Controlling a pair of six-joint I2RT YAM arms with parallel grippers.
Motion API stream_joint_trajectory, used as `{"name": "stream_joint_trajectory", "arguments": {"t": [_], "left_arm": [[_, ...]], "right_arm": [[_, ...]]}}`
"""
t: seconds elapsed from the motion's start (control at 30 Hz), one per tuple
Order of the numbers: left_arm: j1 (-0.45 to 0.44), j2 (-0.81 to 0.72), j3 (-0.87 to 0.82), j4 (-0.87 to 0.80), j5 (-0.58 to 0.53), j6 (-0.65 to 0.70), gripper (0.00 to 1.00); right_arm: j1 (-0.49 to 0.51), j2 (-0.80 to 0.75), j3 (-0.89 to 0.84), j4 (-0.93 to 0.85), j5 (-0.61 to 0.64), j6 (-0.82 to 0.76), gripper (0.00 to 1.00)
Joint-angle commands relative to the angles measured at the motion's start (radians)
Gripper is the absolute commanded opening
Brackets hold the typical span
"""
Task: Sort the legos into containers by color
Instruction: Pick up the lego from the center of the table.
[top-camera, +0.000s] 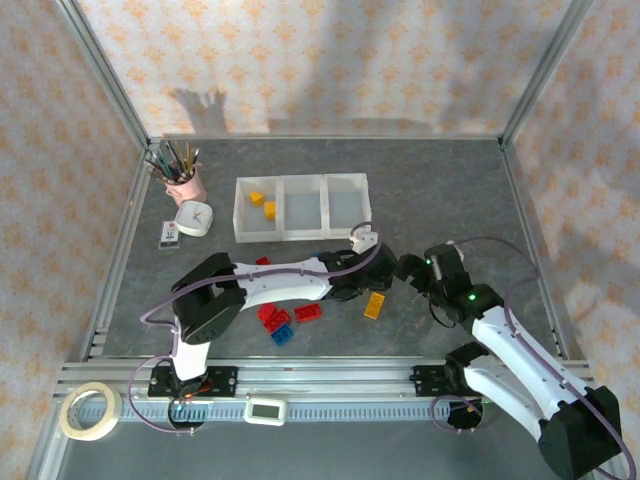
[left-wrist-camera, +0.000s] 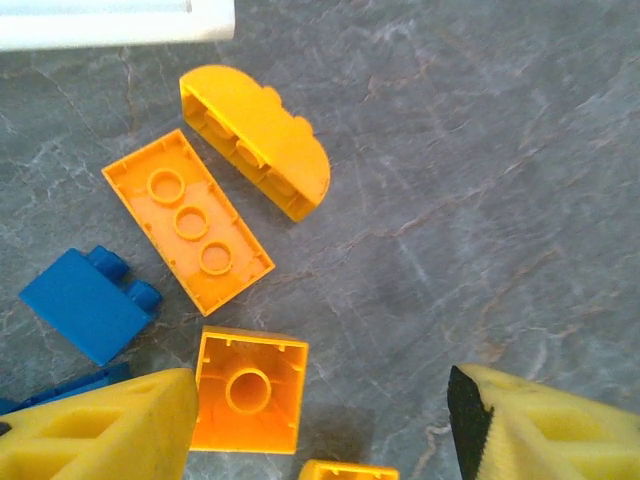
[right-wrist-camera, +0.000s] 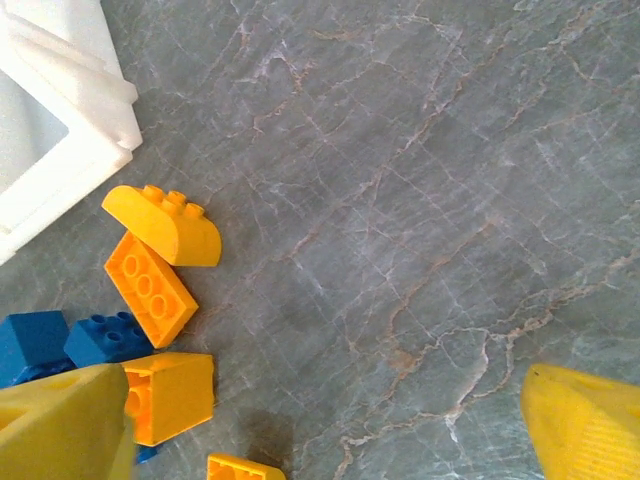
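Spread, my left claw hovers by the square orange brick, likely to straddle it for the left bin, which holds orange; my right claw hangs wide-spread beside.

Three bins stood joined in a row. Two yellow bricks lay inside one; outside lay at least four more yellow, three red bricks and three blue bricks.
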Motion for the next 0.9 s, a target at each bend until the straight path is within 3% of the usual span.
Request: {"name": "stream_joint_trajectory", "arguments": {"t": [0.0, 0.27, 0.87], "left_arm": [[-0.011, 0.048, 0.037, -0.089, -0.049, 0.010, 0.68], [-0.012, 0.115, 0.079, -0.111, -0.055, 0.025, 0.62], [-0.012, 0.109, 0.103, -0.118, -0.086, 0.040, 0.30]], "right_arm": [[-0.009, -0.014, -0.003, 0.030, -0.009, 0.001, 1.00], [-0.010, -0.015, -0.003, 0.036, -0.012, 0.002, 1.00], [-0.011, -0.019, 0.014, 0.038, -0.029, -0.022, 1.00]]}}
